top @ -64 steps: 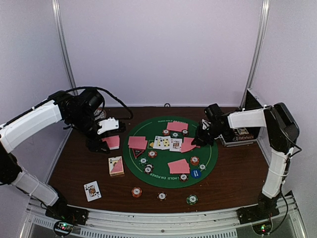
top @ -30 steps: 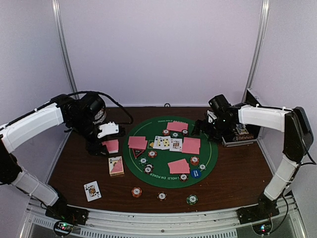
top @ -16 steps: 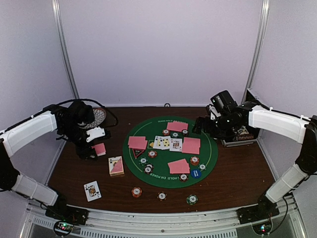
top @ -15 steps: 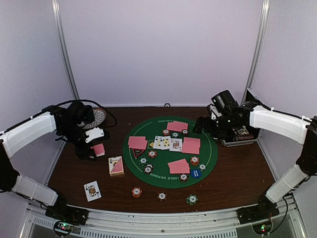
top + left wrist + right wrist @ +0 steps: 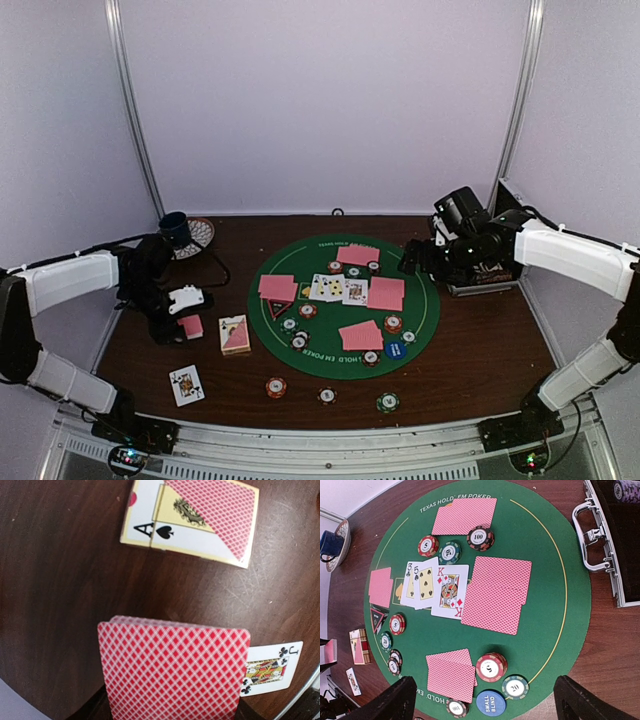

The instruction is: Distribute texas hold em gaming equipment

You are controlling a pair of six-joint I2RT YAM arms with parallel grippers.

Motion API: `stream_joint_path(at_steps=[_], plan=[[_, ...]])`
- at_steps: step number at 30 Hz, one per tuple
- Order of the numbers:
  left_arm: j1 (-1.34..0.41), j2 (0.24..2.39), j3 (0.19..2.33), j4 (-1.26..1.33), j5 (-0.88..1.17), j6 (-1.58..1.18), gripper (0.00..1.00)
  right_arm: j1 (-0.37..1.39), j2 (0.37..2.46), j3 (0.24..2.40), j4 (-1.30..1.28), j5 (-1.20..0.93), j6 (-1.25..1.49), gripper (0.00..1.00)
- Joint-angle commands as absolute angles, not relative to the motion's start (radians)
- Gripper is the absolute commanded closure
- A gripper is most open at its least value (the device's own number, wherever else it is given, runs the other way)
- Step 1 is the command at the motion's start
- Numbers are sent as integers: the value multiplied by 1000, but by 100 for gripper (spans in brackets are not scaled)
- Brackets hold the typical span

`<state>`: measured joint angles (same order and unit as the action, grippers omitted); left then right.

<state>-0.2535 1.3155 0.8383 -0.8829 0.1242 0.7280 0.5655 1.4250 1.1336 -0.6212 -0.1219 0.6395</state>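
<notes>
My left gripper point(image 5: 186, 318) is shut on a stack of red-backed cards point(image 5: 172, 672), held low over the bare wood left of the green mat point(image 5: 330, 255). On the mat lie three face-up cards point(image 5: 437, 587), several face-down pairs such as the pair point(image 5: 497, 595), striped chips point(image 5: 491, 666) and a blue disc point(image 5: 490, 703). My right gripper point(image 5: 484, 682) hangs open and empty above the mat's right edge, seen from above as the right gripper point(image 5: 415, 264).
A card box point(image 5: 235, 334) showing an ace of spades lies right of the left gripper, and a jack of clubs point(image 5: 186, 384) lies nearer the front. Three chips point(image 5: 327, 395) sit in front of the mat. Chip case point(image 5: 480, 272) at right; blue cup point(image 5: 175, 226) at back left.
The left arm has drawn back left and toward the front with the card stack in its grip. The right arm has pulled away from the mat to the right, now open.
</notes>
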Motion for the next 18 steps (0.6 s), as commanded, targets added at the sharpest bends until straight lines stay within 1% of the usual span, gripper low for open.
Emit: stream_joint_path(at_steps=[1, 2, 9, 12, 16, 18], plan=[[-247, 1362, 801, -762, 126, 768, 81, 571, 1394, 1126, -632, -94, 659, 1], [-247, 1380, 799, -752, 133, 767, 79, 571, 1394, 1125, -633, -95, 661, 0], [-263, 1458, 796, -727, 162, 763, 57, 572, 1377, 1111, -646, -81, 668, 1], [-296, 1465, 778, -711, 148, 761, 45, 572, 1370, 1110, -657, -77, 667, 1], [-319, 1474, 747, -691, 130, 763, 19, 572, 1364, 1119, -666, -72, 667, 1], [-319, 1484, 741, -684, 113, 765, 3, 572, 1363, 1125, -671, -71, 666, 0]])
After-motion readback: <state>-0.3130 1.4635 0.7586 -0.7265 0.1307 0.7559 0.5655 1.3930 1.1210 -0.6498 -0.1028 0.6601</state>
